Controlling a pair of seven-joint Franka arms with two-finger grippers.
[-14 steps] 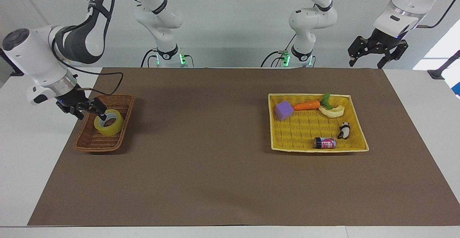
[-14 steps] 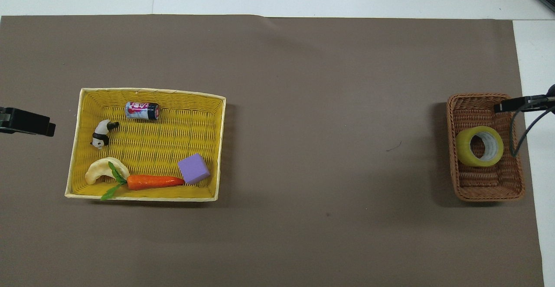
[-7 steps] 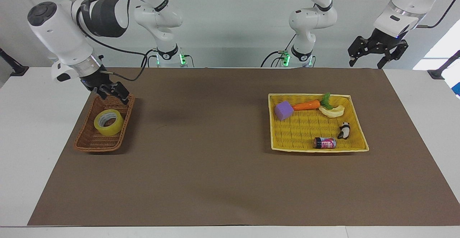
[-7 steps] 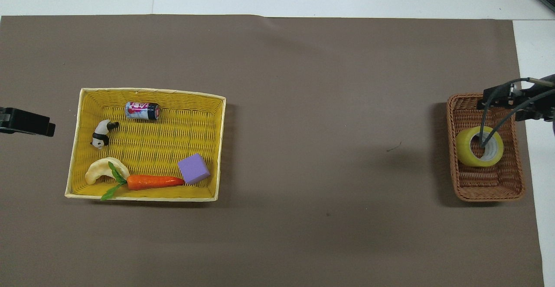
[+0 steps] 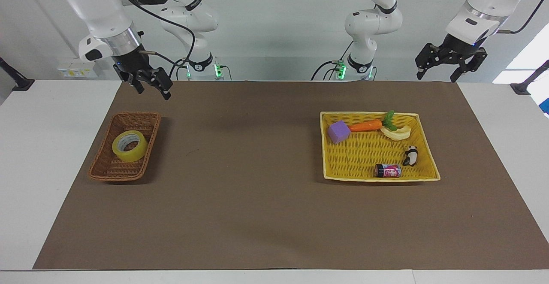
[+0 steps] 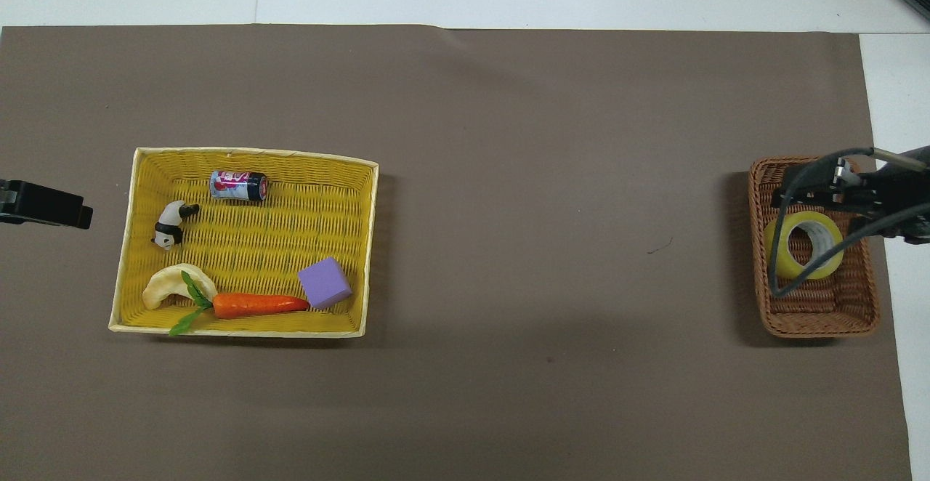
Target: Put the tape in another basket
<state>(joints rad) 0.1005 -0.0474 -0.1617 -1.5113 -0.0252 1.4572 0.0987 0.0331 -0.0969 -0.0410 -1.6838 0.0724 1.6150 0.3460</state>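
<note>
Up and away from the wicker has gone the right gripper (image 5: pixel 149 87), which a second ago had its fingers lower, yet well above the table; now it hangs with jaws spread and empty high over the mat by the brown basket. Below it the tape (image 5: pixel 129 146) lies flat in the brown basket (image 5: pixel 105 170), hole upward. That arm is far the nearer. Over at the table's other end the left gripper (image 5: pixel 450 63) waits, open, above the yellow tray (image 5: pixel 377 177).

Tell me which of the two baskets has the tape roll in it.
The dark brown wicker basket, at the right arm's end of the table, holds the tape. The flat yellow tray holds only toys.
</note>
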